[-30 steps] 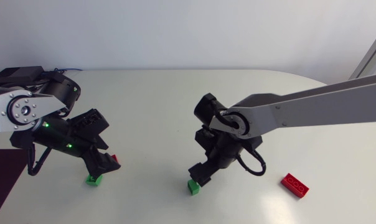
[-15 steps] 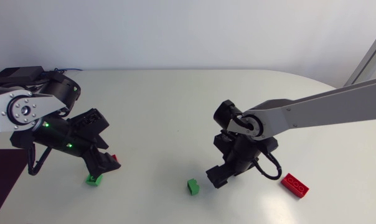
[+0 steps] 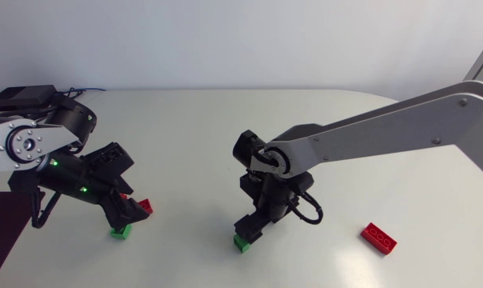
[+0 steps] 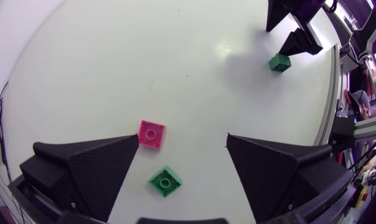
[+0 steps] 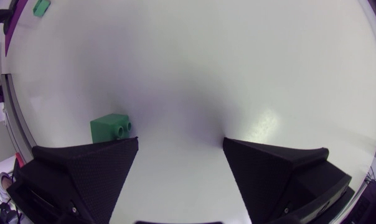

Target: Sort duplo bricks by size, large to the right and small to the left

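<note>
A small green brick [image 3: 242, 242] lies at the table's front middle. My right gripper [image 3: 253, 228] stands open just over it; in the right wrist view the brick [image 5: 111, 127] sits just ahead of one fingertip, outside the gap of the gripper [image 5: 180, 142]. At the front left, my left gripper [image 3: 125, 210] hangs open above a small green brick [image 3: 121, 232] and a small red-pink brick [image 3: 145, 206]. The left wrist view shows the pink brick [image 4: 151, 134] and the green one [image 4: 165, 181] on the table under the gripper [image 4: 182, 140]. A long red brick [image 3: 380, 238] lies at the front right.
The white table [image 3: 193, 136] has a rounded far edge. A black box with cables [image 3: 21, 96] sits at its far left corner, behind my left arm.
My right gripper swung right, away from the middle green brick, then came back left over it. The brick has shifted slightly. My left arm has moved a little to the left.
</note>
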You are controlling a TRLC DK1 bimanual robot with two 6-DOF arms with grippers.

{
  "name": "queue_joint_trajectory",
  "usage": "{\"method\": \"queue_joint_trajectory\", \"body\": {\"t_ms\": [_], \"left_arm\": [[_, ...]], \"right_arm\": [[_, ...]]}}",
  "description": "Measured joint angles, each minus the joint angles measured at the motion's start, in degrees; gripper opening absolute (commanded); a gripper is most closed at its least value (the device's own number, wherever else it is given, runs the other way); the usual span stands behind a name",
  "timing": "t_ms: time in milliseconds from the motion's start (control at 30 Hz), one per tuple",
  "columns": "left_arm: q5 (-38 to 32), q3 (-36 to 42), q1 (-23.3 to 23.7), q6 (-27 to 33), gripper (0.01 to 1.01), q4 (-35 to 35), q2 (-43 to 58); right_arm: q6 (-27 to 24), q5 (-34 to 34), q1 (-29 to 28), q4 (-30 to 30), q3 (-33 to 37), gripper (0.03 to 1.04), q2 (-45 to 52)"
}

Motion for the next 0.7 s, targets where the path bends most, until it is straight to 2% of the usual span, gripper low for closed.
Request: {"method": "queue_joint_trajectory", "body": {"t_ms": [300, 567, 700], "left_arm": [[0.42, -0.11, 0.33, 0.2, 0.982, 0.0, 0.0], [0.76, -0.11, 0.22, 0.17, 0.982, 0.0, 0.0], [0.83, -0.11, 0.2, 0.17, 0.982, 0.0, 0.0]], "right_arm": [[-0.02, -3.61, 0.9, -1.49, 2.05, 1.0, -0.7], [0.37, -6.97, 4.85, -3.48, 7.13, 1.0, -1.36], [0.39, -6.95, 3.58, -3.93, 6.88, 1.0, -1.38]]}}
